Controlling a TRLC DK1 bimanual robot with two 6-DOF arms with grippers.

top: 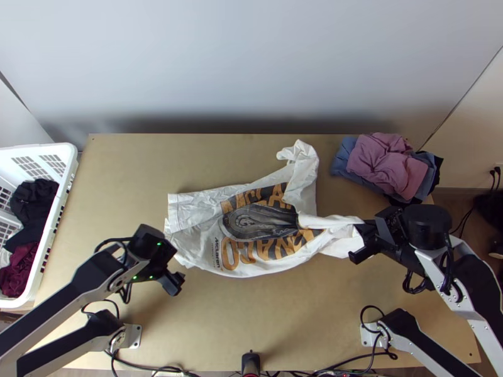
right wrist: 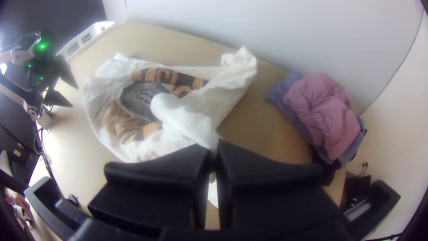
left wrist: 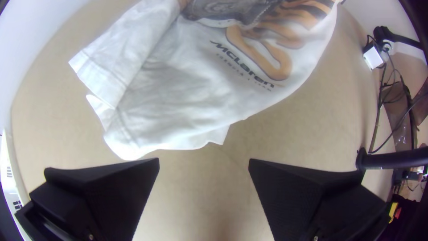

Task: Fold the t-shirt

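Note:
In the top view my left gripper [top: 174,265] stands open just off the near left corner of the white t-shirt [top: 204,248]. The left wrist view has that gripper [left wrist: 204,164] with a wide gap between its fingers, apart from the shirt [left wrist: 178,102]. My right gripper [top: 361,242] is shut on the shirt's right part, which is drawn into a bunched strip. In the right wrist view the gripper [right wrist: 214,154] pinches this white cloth [right wrist: 187,122]. The shirt lies partly folded and wrinkled, printed side showing, with a crumpled part at its far right.
A pile of pink and blue cloths [top: 386,163] sits at the table's far right corner. On the left stands a white basket [top: 66,188] with dark clothes. Bare table [top: 251,314] lies between the shirt and the near edge, where cables run.

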